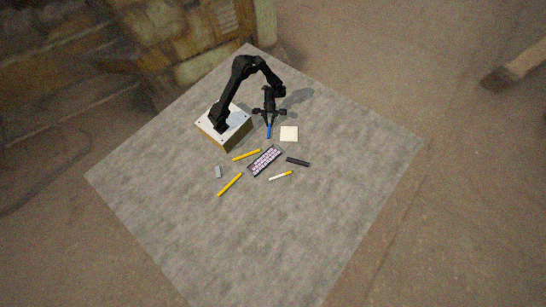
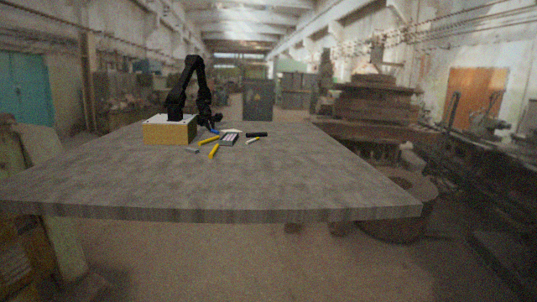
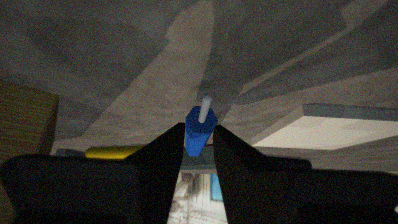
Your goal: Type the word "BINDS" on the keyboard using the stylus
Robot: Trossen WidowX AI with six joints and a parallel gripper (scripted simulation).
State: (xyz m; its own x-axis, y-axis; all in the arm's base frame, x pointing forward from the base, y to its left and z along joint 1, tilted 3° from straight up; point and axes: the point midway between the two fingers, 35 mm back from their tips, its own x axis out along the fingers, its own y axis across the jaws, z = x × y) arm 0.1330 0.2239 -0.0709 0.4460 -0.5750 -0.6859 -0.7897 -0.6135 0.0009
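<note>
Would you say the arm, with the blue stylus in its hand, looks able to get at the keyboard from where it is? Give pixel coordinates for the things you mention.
Probably yes: the hand (image 1: 269, 123) (image 3: 199, 130) holds the blue stylus (image 1: 269, 131) (image 2: 214, 131) (image 3: 196, 137) near the keyboard (image 1: 265, 160) (image 2: 229, 138), and nothing visible stands between them or covers the keys.

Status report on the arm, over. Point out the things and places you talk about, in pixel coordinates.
Black parallel jaws shut on blue stylus (image 1: 269, 131) (image 2: 214, 131) (image 3: 200, 131). Small keyboard with pale keys (image 1: 265, 160) (image 2: 229, 138) lying on grey table (image 1: 273, 239) (image 2: 235, 180), stylus off to one side. Nothing lying across its keys.

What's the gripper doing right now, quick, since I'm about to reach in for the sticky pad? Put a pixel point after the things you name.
Gripper (image 1: 269, 124) (image 3: 199, 130): closed on the blue stylus (image 1: 269, 131) (image 2: 214, 131) (image 3: 196, 135).
</note>
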